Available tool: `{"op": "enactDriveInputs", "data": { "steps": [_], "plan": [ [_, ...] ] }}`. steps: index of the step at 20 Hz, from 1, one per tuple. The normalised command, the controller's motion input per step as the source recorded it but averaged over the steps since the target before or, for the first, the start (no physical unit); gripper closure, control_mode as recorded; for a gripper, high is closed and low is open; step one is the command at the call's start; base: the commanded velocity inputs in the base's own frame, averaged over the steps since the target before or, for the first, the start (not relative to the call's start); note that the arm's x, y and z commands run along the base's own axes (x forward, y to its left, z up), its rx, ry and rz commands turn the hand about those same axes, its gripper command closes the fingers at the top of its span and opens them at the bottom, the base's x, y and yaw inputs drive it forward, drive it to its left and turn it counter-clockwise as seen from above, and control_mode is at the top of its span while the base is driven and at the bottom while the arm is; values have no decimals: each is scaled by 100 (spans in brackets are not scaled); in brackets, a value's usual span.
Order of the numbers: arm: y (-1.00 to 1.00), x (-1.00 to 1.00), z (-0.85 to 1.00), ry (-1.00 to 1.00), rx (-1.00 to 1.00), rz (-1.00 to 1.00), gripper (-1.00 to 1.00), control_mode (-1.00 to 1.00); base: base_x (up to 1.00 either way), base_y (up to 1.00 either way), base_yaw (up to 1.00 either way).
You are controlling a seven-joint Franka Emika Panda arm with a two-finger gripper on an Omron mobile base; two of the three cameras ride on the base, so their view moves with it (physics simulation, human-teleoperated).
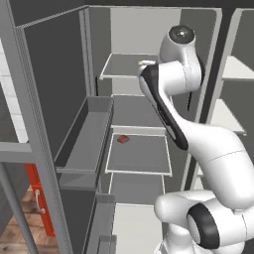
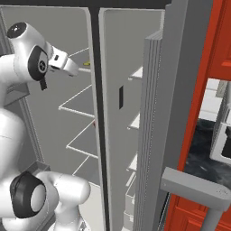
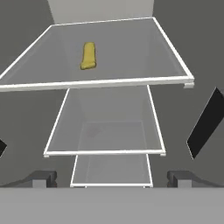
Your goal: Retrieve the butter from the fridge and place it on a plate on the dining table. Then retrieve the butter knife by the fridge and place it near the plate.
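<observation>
One slim, rounded pale-yellow butter (image 3: 88, 56) stick lies on a flat, white-edged grey shelf (image 3: 131, 52) inside the fridge (image 1: 74, 99), beyond the empty, wide-spread gripper (image 3: 112, 178).

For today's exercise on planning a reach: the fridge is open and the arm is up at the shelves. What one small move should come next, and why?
Probably ease the gripper forward and down toward the butter. The butter lies alone on the top shelf of the fridge, left of centre in the hand view. The fingertips stand wide apart with nothing between them and well short of it.
</observation>
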Motion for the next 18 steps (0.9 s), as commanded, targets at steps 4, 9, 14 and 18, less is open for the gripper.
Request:
{"op": "enactDriveInputs", "data": {
  "steps": [4, 9, 14, 18],
  "plan": [
    [0, 20, 36, -8, -13, 0, -100, -100, 0, 0, 0],
    [-7, 20, 4, 0, 4, 0, -100, -100, 0, 0, 0],
    [-1, 38, -2, -1, 0, 0, -100, -100, 0, 0, 0],
    [-4, 54, -22, 0, 0, 0, -100, -100, 0, 0, 0]
  ]
}}
